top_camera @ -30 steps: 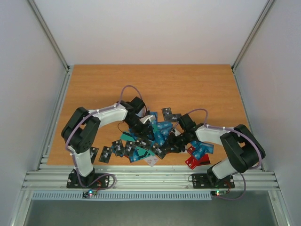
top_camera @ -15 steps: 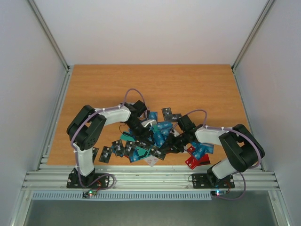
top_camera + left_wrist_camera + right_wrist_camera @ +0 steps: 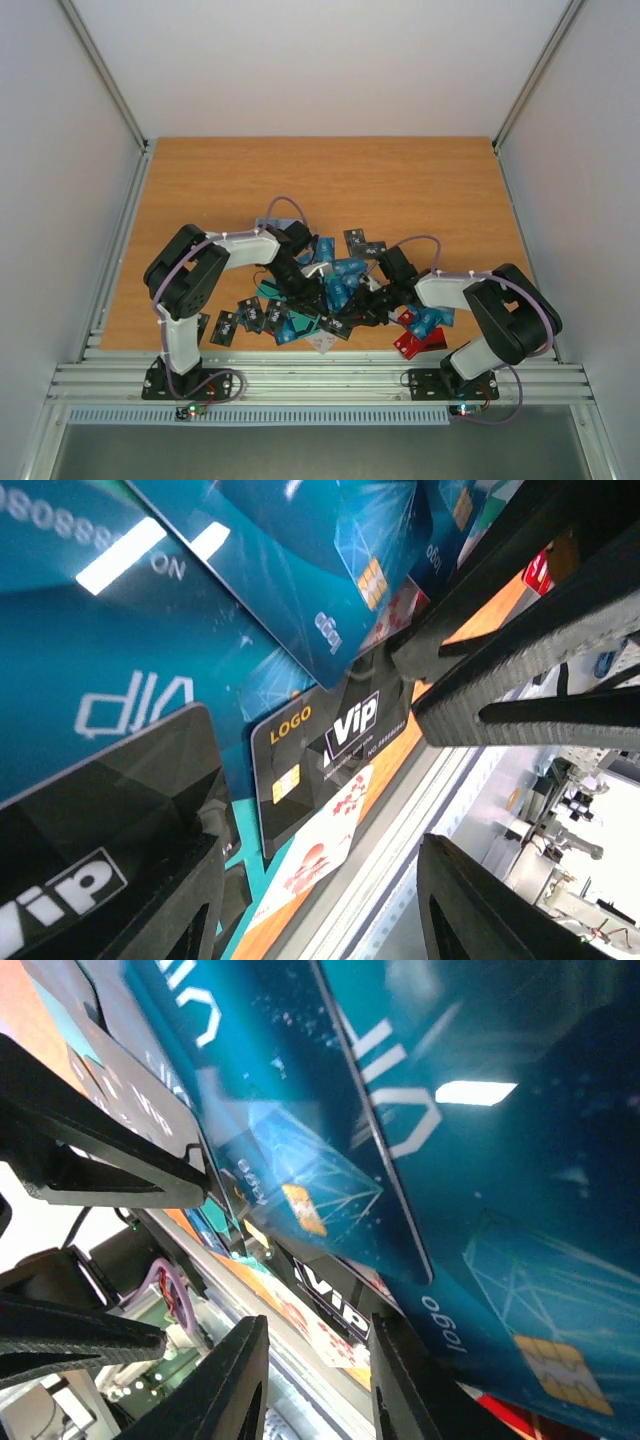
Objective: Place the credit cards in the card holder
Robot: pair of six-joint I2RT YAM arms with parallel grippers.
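Left gripper (image 3: 318,845): jaws spread wide, nothing between them, hanging low over the heap. Through the gap I see a black Vip card (image 3: 330,745) lying flat and, nearer the table's near edge, a pale card (image 3: 320,855) with red marks. Right gripper (image 3: 320,1325): jaws also parted and empty, nose close to overlapping blue cards (image 3: 400,1140). The two claws face each other across the middle of the pile, close enough that each wrist view shows the other's fingers. The credit cards (image 3: 335,285) lie in a loose overlapping heap at the near middle of the table (image 3: 330,180), with a few red cards (image 3: 412,343) at its right end. I cannot pick out the card holder in any view, and I judge it buried or masked by the arms. As I read it, the step is lifting one card off the pile. To do it well I go for a card whose edge overhangs its neighbours, pinch that edge only so a second card doesn't ride up, and work one claw at a time, since the arms are crowded. The holder needs finding before anything gets carried.
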